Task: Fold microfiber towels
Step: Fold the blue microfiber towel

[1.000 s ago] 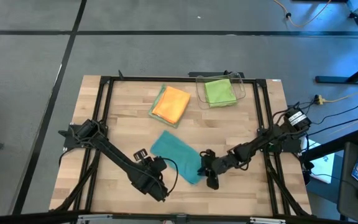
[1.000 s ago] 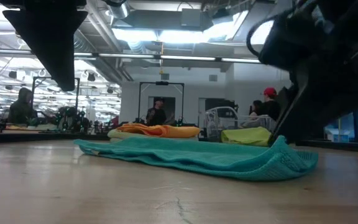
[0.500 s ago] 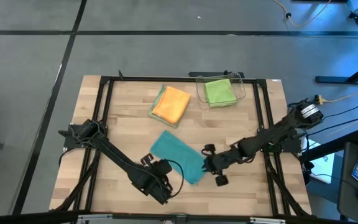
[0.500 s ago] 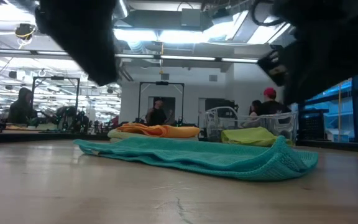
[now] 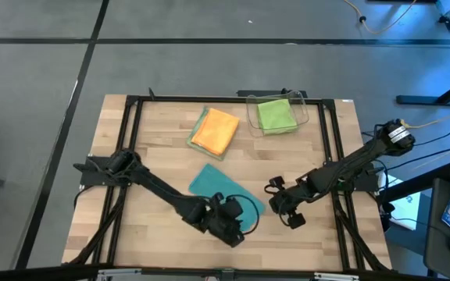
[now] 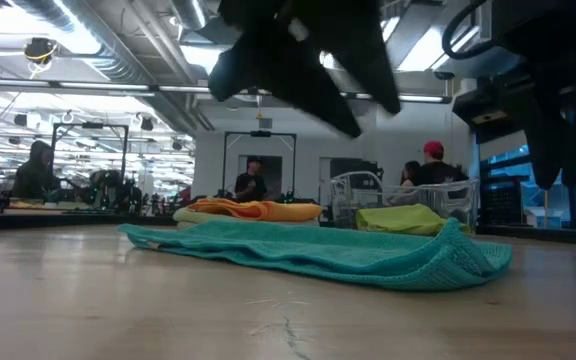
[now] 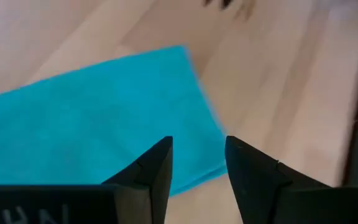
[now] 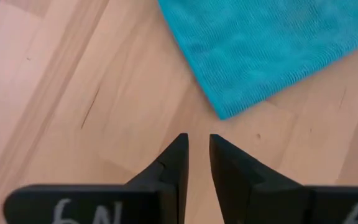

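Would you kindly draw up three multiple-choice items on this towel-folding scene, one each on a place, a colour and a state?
1. Where does the lime green microfiber towel lie?
A. in the clear plastic bin
B. on the bare table
C. under the left arm

2. What colour is the microfiber towel on top of the pale sage green one?
A. teal
B. orange
C. white

3. What is the right pincer holding?
A. the teal microfiber towel
B. the bin
C. nothing

Answers: 1 A, the bin's walls surround it; 2 B, orange covers all but the sage edge; 3 C, its narrow gap shows bare wooden table short of the teal corner.
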Robot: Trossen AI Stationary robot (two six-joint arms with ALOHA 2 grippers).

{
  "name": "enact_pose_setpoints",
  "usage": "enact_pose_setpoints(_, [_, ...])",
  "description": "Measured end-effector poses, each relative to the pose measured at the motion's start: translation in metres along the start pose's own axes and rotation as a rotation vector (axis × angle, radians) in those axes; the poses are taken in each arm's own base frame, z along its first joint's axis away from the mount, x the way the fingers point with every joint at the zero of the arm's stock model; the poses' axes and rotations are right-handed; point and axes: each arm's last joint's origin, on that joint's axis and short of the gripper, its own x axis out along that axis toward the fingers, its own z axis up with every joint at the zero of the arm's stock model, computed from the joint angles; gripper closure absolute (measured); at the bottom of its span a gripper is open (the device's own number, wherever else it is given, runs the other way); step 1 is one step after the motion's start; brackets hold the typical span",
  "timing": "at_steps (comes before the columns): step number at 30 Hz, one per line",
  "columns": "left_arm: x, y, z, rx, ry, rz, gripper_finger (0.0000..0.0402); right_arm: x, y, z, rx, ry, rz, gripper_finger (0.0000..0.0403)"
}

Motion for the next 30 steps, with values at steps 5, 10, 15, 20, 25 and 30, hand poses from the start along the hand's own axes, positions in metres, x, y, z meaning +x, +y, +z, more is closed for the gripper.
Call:
enact_pose_setpoints(5, [0.006,0.014,0.003,0.063,0.079,0.061,0.0237,0.0,0.0,-0.001,0.003,0.014,-0.001,0.0319])
enact_pose_setpoints(10, [0.011,0.034,0.008,0.08,0.183,0.143,0.0196,0.0,-0.002,-0.001,0.034,0.016,-0.005,0.0273])
enact_pose_setpoints(15, [0.016,0.045,0.014,0.088,0.204,0.181,0.0175,0.0,-0.002,-0.001,0.008,0.016,-0.005,0.0232])
enact_pose_setpoints(20, [0.018,0.049,0.019,0.095,0.199,0.189,0.0177,0.0,-0.002,-0.001,-0.017,0.008,-0.005,0.0221])
enact_pose_setpoints(25, [0.022,0.047,0.027,0.086,0.151,0.14,0.0176,0.0,-0.002,-0.001,0.009,0.009,-0.005,0.0225])
enact_pose_setpoints(30, [0.016,0.024,0.021,0.106,0.082,0.02,0.0178,0.0,-0.002,-0.001,0.008,0.012,-0.005,0.0229])
